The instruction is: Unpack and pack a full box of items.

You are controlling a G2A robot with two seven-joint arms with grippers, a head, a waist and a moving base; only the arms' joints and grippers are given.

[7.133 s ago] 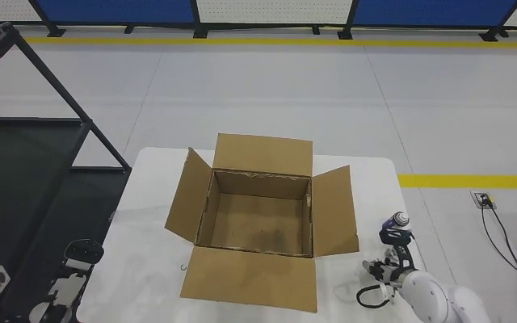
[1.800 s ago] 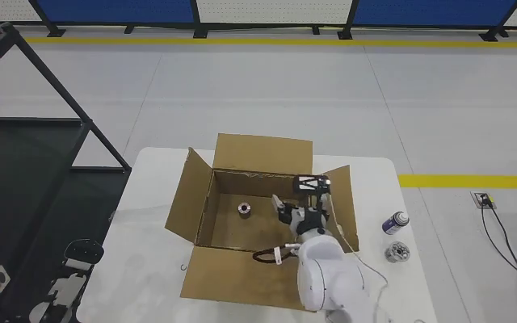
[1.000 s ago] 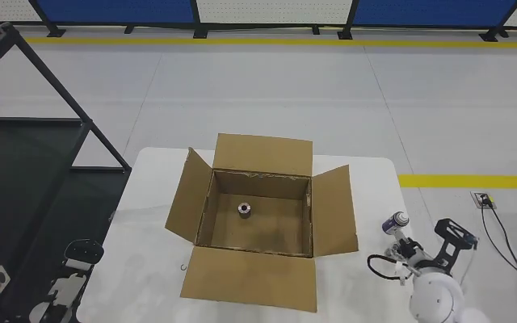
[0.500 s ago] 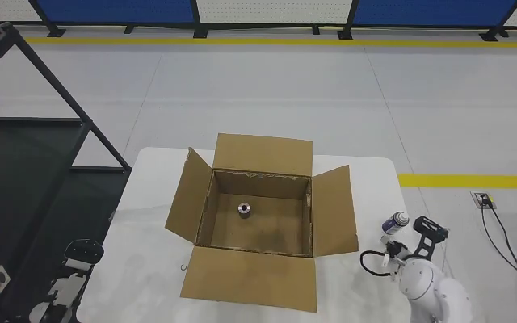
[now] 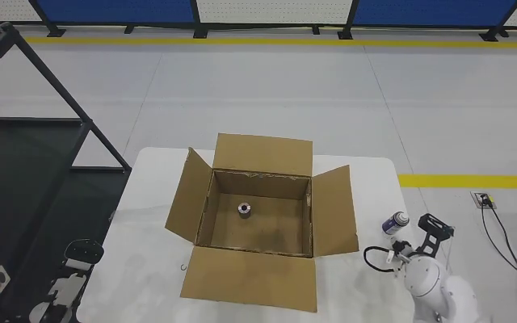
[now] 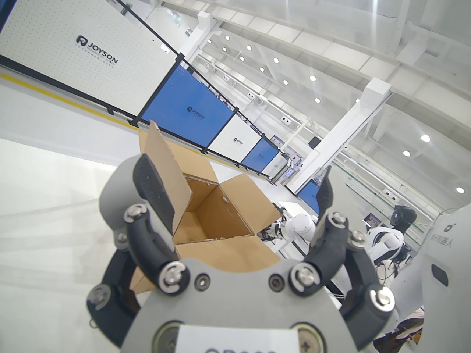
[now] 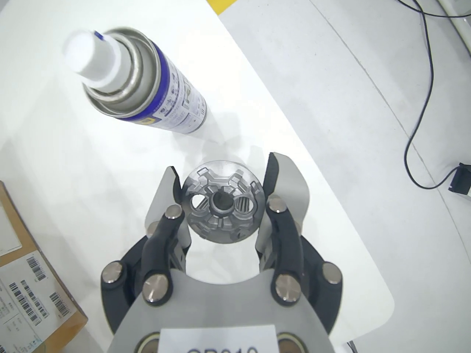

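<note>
The open cardboard box [image 5: 334,211] stands mid-table with one small round metal part [image 5: 244,209] on its floor. To its right a blue spray can [image 5: 396,220] stands upright, also seen as the spray can [image 7: 147,82] in the right wrist view. Just beside the can a round metal gear-like part [image 7: 222,205] rests on the white table, and my right gripper [image 7: 222,165] is closing on it, a finger at each side. In the top view my right gripper [image 5: 400,257] sits low at the table's right end. My left gripper [image 6: 235,170] is open and holds nothing, off to the box's [image 6: 220,218] left.
The box's four flaps are spread outward. The table's right edge [image 7: 331,200] runs close to the gear-like part, with cables [image 7: 423,75] on the floor beyond. A black frame [image 5: 48,161] stands left of the table.
After leaving a metal part in the box, my right arm swung out to the table's right end and settled over the second part beside the spray can.
</note>
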